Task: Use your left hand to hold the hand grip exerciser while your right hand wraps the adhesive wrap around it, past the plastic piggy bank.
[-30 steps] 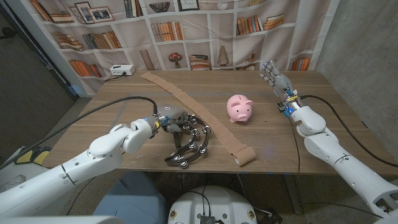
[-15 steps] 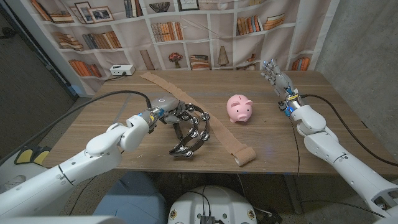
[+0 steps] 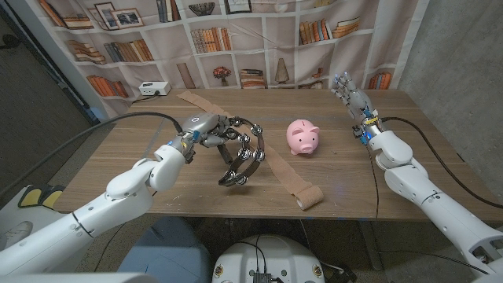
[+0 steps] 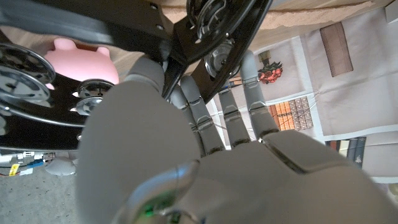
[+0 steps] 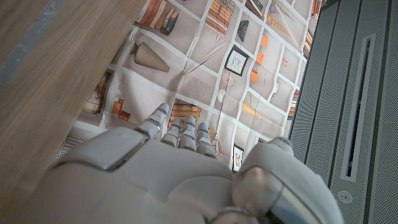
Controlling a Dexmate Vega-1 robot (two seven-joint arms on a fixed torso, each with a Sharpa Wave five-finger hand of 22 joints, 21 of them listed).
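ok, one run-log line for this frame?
left hand: holds tambourine aloft | right hand: open, raised | wrap: on table | piggy bank: upright

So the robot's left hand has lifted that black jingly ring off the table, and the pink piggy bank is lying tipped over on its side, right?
Not quite. The left hand does hold the black tambourine-like ring with metal jingles up off the table, but the pink piggy bank is not tipped over. The head view shows it standing upright on the table, snout toward the camera.
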